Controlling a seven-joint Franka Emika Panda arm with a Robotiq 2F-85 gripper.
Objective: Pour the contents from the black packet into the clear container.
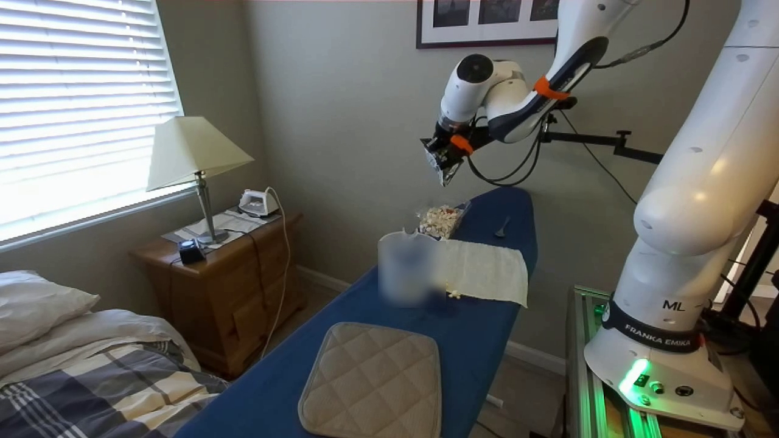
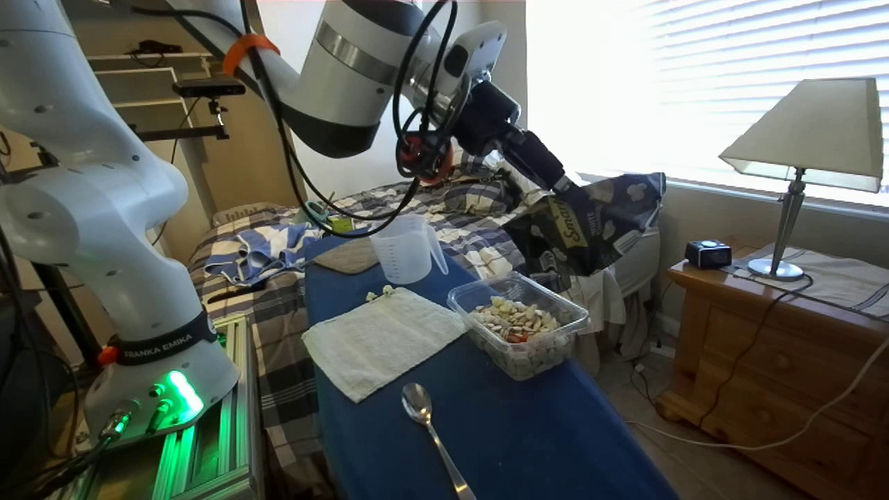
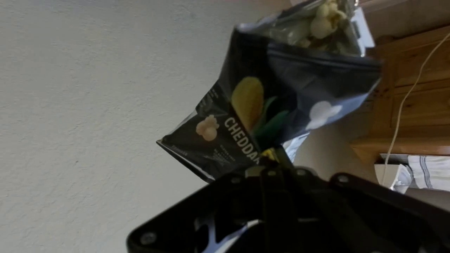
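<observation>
The black packet is a dark crinkly bag with a yellow label. In the wrist view the packet shows the word CHEDDAR, and popcorn shows at its upper end. My gripper is shut on the packet and holds it in the air, tilted. The gripper covers the pinched part in the wrist view. The clear container is a see-through tub on the blue ironing board, holding whitish pieces with some red bits. The packet is higher than the clear container; their exact alignment is unclear.
A translucent measuring jug stands beside the tub; it is blurred in an exterior view. A white cloth, a spoon and a quilted pad lie on the ironing board. A wall stands behind.
</observation>
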